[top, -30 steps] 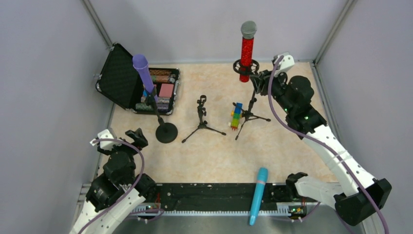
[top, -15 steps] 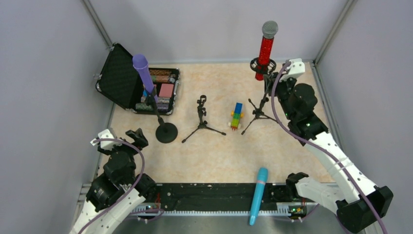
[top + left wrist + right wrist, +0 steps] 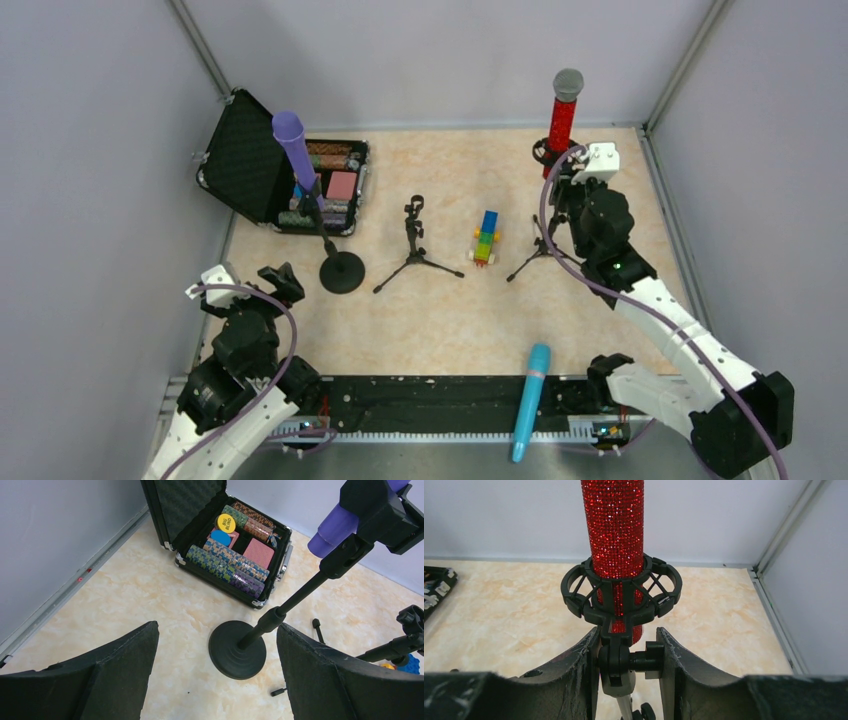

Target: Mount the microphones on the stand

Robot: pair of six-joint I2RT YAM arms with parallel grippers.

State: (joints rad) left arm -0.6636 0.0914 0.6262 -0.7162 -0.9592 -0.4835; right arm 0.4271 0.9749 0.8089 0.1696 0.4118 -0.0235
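Observation:
The glittery red microphone (image 3: 563, 122) stands upright in the shock-mount ring (image 3: 621, 591) of a black tripod stand (image 3: 535, 255) near the back right corner. My right gripper (image 3: 560, 185) is shut on that stand's swivel joint (image 3: 626, 657), just below the ring. The purple microphone (image 3: 292, 145) sits clipped in the round-base stand (image 3: 341, 271). A cyan-blue microphone (image 3: 530, 400) lies across the black rail at the near edge. An empty tripod stand (image 3: 414, 240) stands mid-table. My left gripper (image 3: 268, 285) hangs open near the round base (image 3: 237, 650), holding nothing.
An open black case (image 3: 300, 185) of poker chips sits at the back left, right behind the purple microphone's stand. A small multicoloured block toy (image 3: 486, 237) lies between the two tripod stands. Grey walls close in the table on three sides.
My right arm has carried the tripod stand with the red microphone rightward toward the back right corner, away from the block toy. The left arm has not moved.

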